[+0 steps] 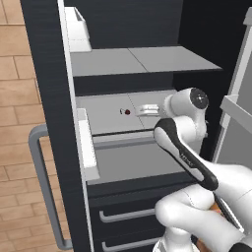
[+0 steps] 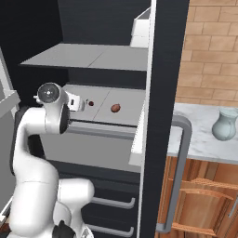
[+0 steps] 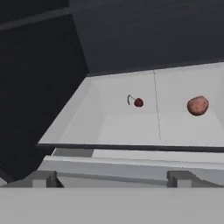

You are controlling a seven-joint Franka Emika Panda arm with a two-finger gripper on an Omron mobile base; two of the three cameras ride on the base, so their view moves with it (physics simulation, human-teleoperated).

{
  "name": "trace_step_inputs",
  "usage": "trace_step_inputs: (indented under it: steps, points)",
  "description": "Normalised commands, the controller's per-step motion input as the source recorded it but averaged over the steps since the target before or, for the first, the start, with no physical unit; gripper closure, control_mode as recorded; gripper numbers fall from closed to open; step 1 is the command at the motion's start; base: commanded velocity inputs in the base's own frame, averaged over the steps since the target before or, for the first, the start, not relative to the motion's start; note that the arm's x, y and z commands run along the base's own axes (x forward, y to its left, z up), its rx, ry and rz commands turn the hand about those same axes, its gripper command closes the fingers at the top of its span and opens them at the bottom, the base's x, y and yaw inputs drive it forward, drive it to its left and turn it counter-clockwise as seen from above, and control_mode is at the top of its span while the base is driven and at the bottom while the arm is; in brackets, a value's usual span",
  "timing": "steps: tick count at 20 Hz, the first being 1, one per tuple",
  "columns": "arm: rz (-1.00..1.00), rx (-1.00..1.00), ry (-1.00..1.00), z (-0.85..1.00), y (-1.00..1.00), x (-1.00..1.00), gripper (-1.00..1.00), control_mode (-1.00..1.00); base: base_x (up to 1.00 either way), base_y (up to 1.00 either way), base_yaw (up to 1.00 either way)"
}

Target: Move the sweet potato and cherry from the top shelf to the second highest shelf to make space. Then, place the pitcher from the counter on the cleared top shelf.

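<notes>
My hand (image 3: 112, 177) is spread wide, holding nothing. Cherry (image 3: 138, 103) and sweet potato (image 3: 197, 105) sit apart on the second highest shelf (image 3: 131, 127). My arm hides the potato in the left base view.

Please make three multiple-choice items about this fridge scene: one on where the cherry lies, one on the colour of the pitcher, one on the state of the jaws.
1. Where does the cherry lie?
A. on the second highest shelf, beside the sweet potato
B. on the top shelf
C. on the counter

2. What colour is the pitcher?
A. dark red
B. pale blue-green
C. brown

3. How does the gripper stand?
A. jaws shut on the cherry
B. jaws shut on the sweet potato
C. jaws open, holding nothing

Answers: 1 A, the right base view shows the two on the paler slab under the mid-grey one. 2 B, the right base view shows it glassy and pale on the marbled stone. 3 C, the hand view shows both finger tips far apart, short of the fruit.
</notes>
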Motion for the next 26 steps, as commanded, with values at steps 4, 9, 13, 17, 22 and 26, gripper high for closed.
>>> trace_step_inputs:
  steps: [4, 9, 13, 17, 22, 26]
  points:
    - [-0.13, 0.0, 0.12, 0.04, -0.57, -0.93, -1.0, -1.0, 0.0, 0.0, 0.0]
    - [-0.12, 0.0, 0.0, 0.0, -0.5, -0.87, -1.0, -1.0, 0.0, 0.0, 0.0]
    - [-0.08, -0.01, 0.0, 0.0, -0.07, -0.48, -1.0, -1.0, 0.0, 0.0, 0.0]
    - [-0.05, 0.0, -0.05, 0.0, 0.0, -0.04, -1.0, -1.0, 0.0, 0.0, 0.0]
    - [0.0, 0.0, -0.01, 0.0, 0.0, 0.0, -1.0, -1.0, 0.0, 0.0, 0.0]
    - [0.0, 0.0, 0.0, 0.0, 0.01, 0.02, -1.0, -1.0, 0.0, 0.0, 0.0]
